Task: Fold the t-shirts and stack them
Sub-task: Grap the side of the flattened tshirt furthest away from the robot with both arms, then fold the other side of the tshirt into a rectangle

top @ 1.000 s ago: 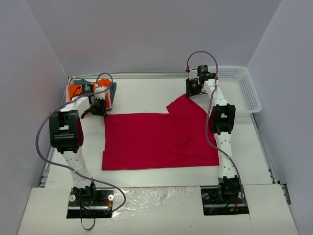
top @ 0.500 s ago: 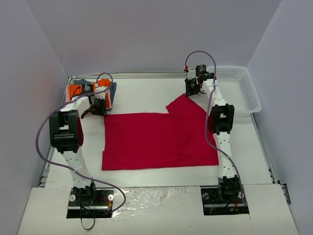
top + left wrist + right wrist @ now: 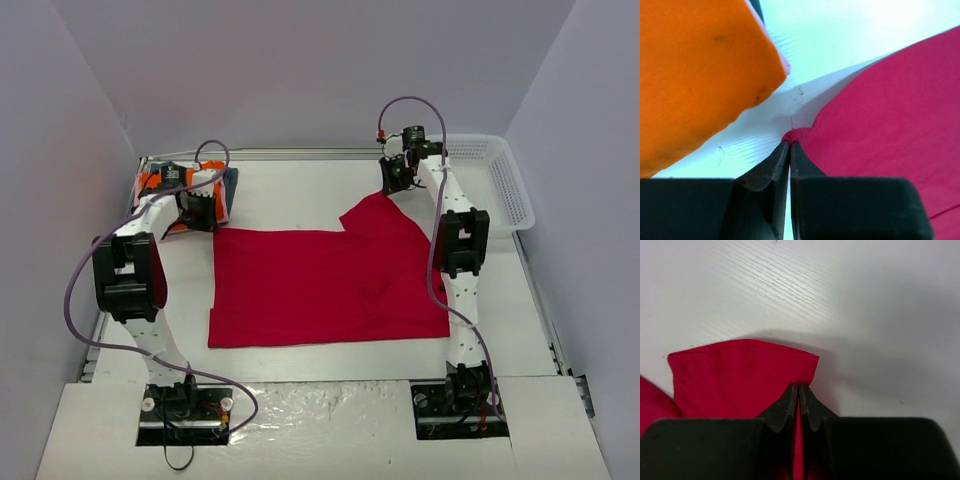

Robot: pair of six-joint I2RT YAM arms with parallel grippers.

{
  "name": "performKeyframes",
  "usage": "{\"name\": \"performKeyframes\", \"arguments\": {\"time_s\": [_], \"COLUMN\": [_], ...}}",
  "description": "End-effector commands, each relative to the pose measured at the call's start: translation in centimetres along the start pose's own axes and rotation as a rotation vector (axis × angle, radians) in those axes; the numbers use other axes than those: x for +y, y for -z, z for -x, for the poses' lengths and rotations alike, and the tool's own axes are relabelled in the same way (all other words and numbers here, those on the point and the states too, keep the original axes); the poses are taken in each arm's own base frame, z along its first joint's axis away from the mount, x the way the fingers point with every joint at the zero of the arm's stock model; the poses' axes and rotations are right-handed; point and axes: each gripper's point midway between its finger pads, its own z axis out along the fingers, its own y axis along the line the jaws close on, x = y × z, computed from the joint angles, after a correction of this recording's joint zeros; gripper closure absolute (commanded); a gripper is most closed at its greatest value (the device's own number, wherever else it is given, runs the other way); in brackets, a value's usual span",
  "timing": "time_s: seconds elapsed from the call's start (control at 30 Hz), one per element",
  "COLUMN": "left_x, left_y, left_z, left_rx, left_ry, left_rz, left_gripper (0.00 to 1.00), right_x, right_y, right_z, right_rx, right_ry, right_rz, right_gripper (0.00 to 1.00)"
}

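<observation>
Where spread flat on the white table [image 3: 300, 190], crimson t-shirt [image 3: 320, 285]: long axis left to right, near edge straight and parallel to the table's near side. Short sleeve [image 3: 382, 220] at the right end, angled toward the far side. Slight rumpling near the right edge.

Left gripper [image 3: 790, 145] at the shirt's far-left corner: jaws pressed together, nipping a small bunched tip of red cloth. Rest of that corner lifted off the table.

Right gripper [image 3: 799, 388] at the sleeve's outer end: jaws likewise closed tight, clamped over the sleeve edge, red fabric visible between and under the fingers.

Just beyond the left gripper, in the far-left corner of the table: folded stack. Orange t-shirt [image 3: 155, 183] on top, grey-blue t-shirt [image 3: 231, 184] showing beneath, sliver of pale pink t-shirt [image 3: 785, 64] at the orange one's edge. Stack apart from the crimson shirt, bare table between.

White mesh basket [image 3: 505, 190] at far right.
</observation>
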Motion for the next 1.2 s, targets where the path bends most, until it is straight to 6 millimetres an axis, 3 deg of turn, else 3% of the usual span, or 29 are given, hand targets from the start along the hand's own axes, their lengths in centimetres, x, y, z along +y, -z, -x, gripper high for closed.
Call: {"name": "performKeyframes", "arguments": {"time_s": [0.0,0.2,0.23,0.27,0.33,0.37,0.67,0.83,1.17], "left_x": [-1.3,-2.6,-2.8,-2.9,-3.3,-3.5,-4.2,-4.6,-5.6], "left_y": [3.3,4.3,4.5,4.8,5.0,5.2,6.7,7.6,9.3], "left_z": [2.8,2.5,2.4,2.3,1.9,1.4,-0.9,-2.2,-4.6], "left_rx": [-0.082,-0.092,-0.092,-0.094,-0.089,-0.082,-0.088,-0.086,-0.067], "left_ry": [-0.054,-0.066,-0.073,-0.075,-0.088,-0.091,-0.101,-0.121,-0.173], "left_rz": [-0.023,-0.067,-0.07,-0.071,-0.087,-0.091,-0.114,-0.121,-0.162], "left_gripper": [0.98,0.98,0.98,0.98,0.98,0.97,0.98,0.98,0.98], "right_x": [1.0,1.8,1.9,2.2,2.4,2.5,3.5,4.3,5.7], "right_y": [6.0,9.1,9.1,10.3,10.5,11.7,15.4,18.0,20.9], "right_z": [3.2,3.4,2.7,3.0,1.5,1.6,-3.0,-4.3,-8.7], "right_rx": [-0.088,-0.11,-0.093,-0.109,-0.077,-0.089,-0.039,-0.054,-0.012], "right_ry": [0.044,0.055,0.048,0.056,0.048,0.058,0.059,0.065,0.084], "right_rz": [-0.026,-0.031,-0.029,-0.031,-0.026,-0.032,-0.043,-0.053,-0.066], "right_gripper": [1.0,1.0,1.0,1.0,1.0,1.0,1.0,1.0,1.0]}}
